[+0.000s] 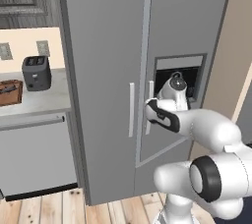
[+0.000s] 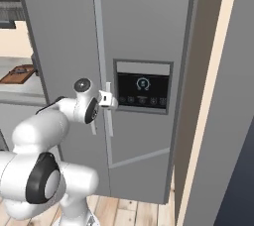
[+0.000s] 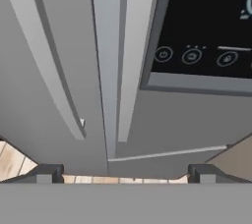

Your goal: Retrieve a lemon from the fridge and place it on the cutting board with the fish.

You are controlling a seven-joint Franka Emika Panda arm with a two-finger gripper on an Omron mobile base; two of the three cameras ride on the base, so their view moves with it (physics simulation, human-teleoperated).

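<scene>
Fridge (image 2: 144, 31) shut, both doors closed, long axis upright. Gripper (image 3: 126, 171) fingers spread apart, holding nothing, straddling the right door's pale vertical handle (image 3: 134, 66) just ahead; left door's handle (image 3: 47, 56) off to the fingers' left. Dispenser panel (image 2: 143, 90) beyond right finger shows icons, no readable writing. Cutting board (image 1: 10, 93) with fish (image 1: 7, 89) far left on counter (image 1: 37, 101) by toaster (image 1: 36, 72).
</scene>
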